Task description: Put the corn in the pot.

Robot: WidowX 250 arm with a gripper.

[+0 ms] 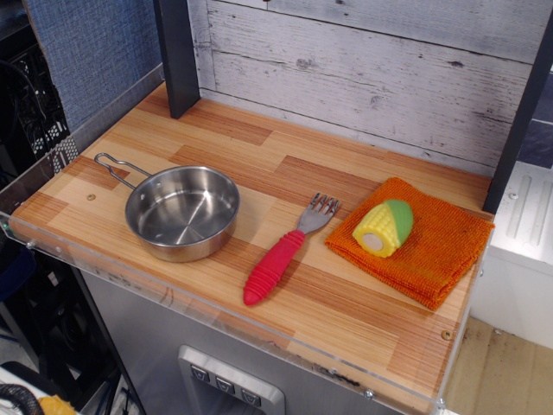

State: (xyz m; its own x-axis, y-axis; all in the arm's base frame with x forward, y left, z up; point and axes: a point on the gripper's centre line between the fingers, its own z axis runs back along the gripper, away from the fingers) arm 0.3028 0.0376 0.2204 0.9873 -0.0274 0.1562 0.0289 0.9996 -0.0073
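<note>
The corn [384, 227] is a short yellow cob with a green husk end and a pale cut face. It lies on a folded orange cloth [423, 246] at the right of the wooden counter. The pot [181, 213] is a shallow shiny steel pan with a thin wire loop handle pointing to the back left. It stands empty at the left front of the counter, well apart from the corn. No gripper is in view.
A fork [285, 255] with a red ribbed handle and grey tines lies between the pot and the cloth. A dark post [177, 56] stands at the back left. A whitewashed plank wall [363, 78] runs behind the counter [259, 160].
</note>
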